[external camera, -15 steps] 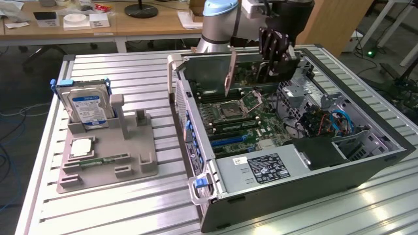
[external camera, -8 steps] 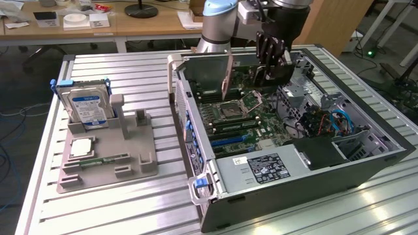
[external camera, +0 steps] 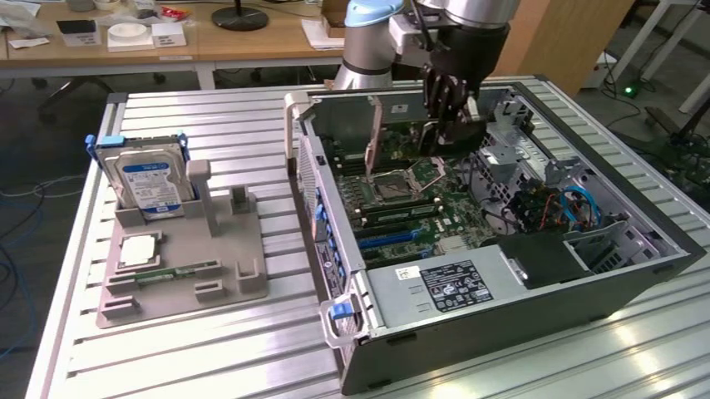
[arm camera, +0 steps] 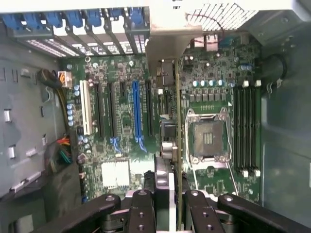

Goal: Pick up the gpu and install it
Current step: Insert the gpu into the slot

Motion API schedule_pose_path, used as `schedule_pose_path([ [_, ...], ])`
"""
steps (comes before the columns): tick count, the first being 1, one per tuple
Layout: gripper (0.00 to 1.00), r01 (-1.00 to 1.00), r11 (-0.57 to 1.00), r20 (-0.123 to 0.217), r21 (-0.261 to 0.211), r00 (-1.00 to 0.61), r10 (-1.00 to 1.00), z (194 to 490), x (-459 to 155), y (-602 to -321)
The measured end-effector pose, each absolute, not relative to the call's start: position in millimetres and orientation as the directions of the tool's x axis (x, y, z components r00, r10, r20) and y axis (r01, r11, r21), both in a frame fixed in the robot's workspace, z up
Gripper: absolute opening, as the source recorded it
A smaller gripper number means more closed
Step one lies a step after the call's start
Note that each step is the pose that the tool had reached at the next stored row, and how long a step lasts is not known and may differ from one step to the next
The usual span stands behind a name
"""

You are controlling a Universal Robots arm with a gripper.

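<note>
Gpu (external camera: 453, 138) edge-down (in tool (external camera: 447, 118)) over the open motherboard (external camera: 438, 204)

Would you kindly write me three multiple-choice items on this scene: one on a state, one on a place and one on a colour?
1. What is the gripper doing?
A. hanging open and empty
B. gripping a graphics card above the motherboard
C. gripping a screwdriver

2. Where is the hard drive?
A. in the gripper
B. flat on the motherboard
C. upright in the grey stand, at the exterior view's left of the computer case

3. What colour is the hard drive's label?
A. red
B. blue
C. yellow

Answers:
1 B, the fingers clamp the card inside the open case.
2 C, the drive stands on edge in the stand.
3 B, its label is blue.
</note>
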State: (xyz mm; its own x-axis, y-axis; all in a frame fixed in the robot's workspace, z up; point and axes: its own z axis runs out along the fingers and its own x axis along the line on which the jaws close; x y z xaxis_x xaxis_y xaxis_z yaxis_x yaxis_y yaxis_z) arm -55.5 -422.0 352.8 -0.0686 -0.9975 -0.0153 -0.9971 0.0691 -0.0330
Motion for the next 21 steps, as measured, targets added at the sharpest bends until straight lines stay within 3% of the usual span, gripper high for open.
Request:
schedule_pose_path([
  [21,0.28,-0.997,0.069,-0.015,-0.032,-0.068,-0.998,316,-66,-445],
])
